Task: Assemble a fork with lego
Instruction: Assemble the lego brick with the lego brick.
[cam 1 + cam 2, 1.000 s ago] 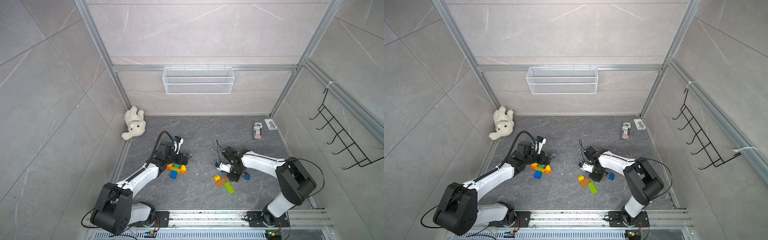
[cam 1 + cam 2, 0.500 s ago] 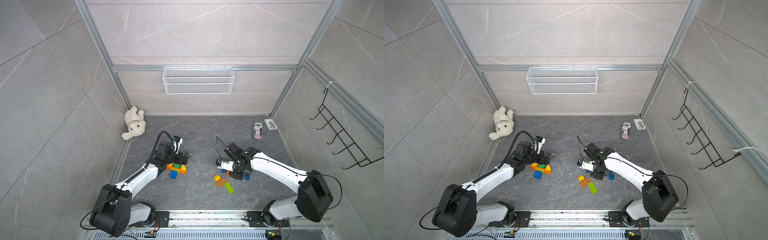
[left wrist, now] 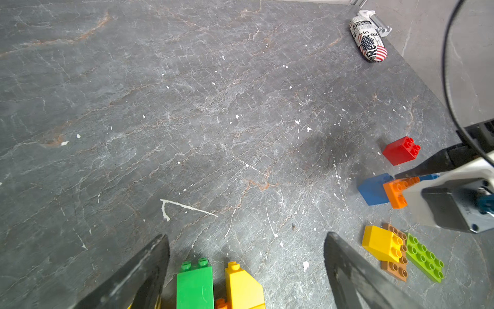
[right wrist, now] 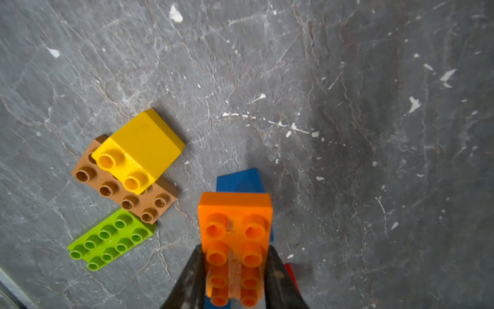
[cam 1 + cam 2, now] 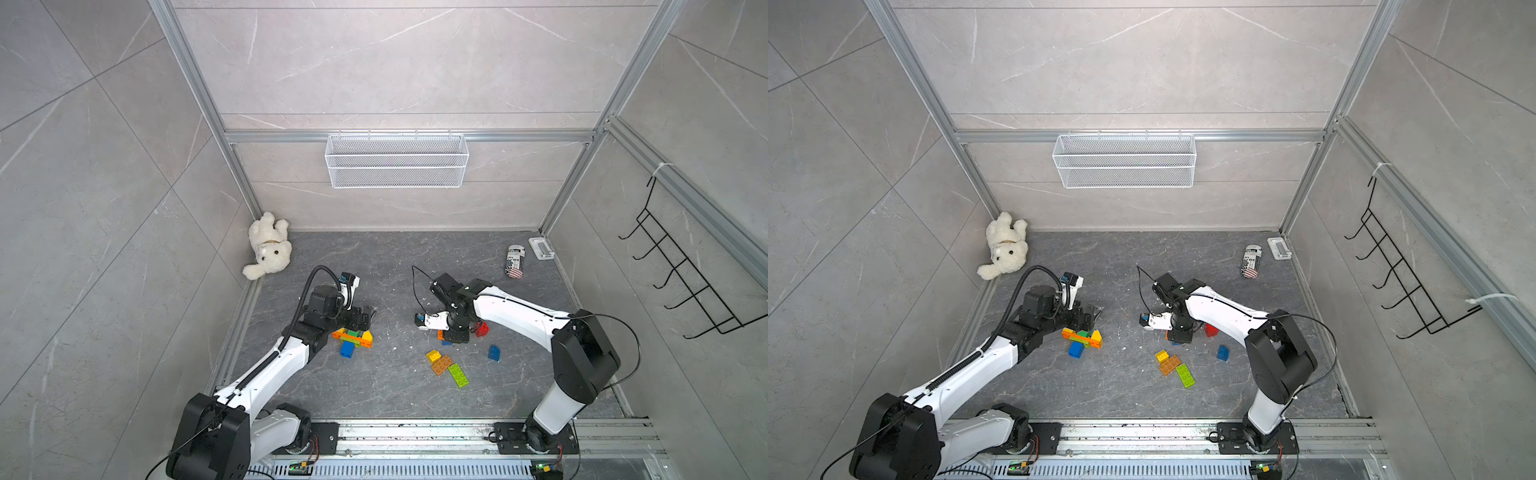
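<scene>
Right end effector [image 4: 235, 270] clenched on orange oblong brick [image 4: 235, 214], held at one end only. Blue brick [image 4: 240, 179] just beneath, on surface [image 5: 395, 395]. Risk: orange brick pivots in jaws when pressed, or drags blue one. Left end effector [image 3: 246, 240] released above partial lego assembly [image 5: 353, 337]; bad stud alignment may break it.

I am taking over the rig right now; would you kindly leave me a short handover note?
Left end effector: open, empty, at the started assembly.
Right end effector: shut on an orange brick, over a blue brick.
Loose nearby: red brick, second blue brick, yellow brick, brown plate, lime plate.
Done: only that small assembly. Left: add the orange brick and the rest to finish the fork.
</scene>
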Available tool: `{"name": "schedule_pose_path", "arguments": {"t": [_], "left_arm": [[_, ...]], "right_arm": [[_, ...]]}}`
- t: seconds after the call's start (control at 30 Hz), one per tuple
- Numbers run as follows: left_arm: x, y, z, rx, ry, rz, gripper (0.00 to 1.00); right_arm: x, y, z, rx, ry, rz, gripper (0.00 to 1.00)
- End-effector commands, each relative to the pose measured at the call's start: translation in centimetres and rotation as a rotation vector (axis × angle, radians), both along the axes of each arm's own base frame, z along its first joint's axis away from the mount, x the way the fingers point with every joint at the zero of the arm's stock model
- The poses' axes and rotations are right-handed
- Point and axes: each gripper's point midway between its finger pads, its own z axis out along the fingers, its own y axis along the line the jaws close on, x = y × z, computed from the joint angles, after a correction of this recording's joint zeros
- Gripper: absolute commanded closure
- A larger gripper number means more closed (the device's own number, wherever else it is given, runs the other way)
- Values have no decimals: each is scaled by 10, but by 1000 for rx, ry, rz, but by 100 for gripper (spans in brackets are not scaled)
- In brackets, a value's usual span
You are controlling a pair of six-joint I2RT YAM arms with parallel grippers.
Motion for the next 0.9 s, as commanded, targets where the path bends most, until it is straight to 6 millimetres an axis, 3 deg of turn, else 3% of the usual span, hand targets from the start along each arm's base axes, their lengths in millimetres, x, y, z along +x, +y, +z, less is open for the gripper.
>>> {"name": "schedule_pose_path", "arguments": {"t": [0.0, 0.5, 0.87], "left_arm": [[2, 4, 7, 17, -40, -1, 8], [3, 6, 6, 10, -40, 2, 7], [6, 8, 4, 3, -28, 4, 7]], "right_arm": [[3, 5, -3, 9, 25, 40, 80], [10, -5, 7, 22, 49, 24, 80], [4, -5, -5, 40, 94, 39, 79]]}}
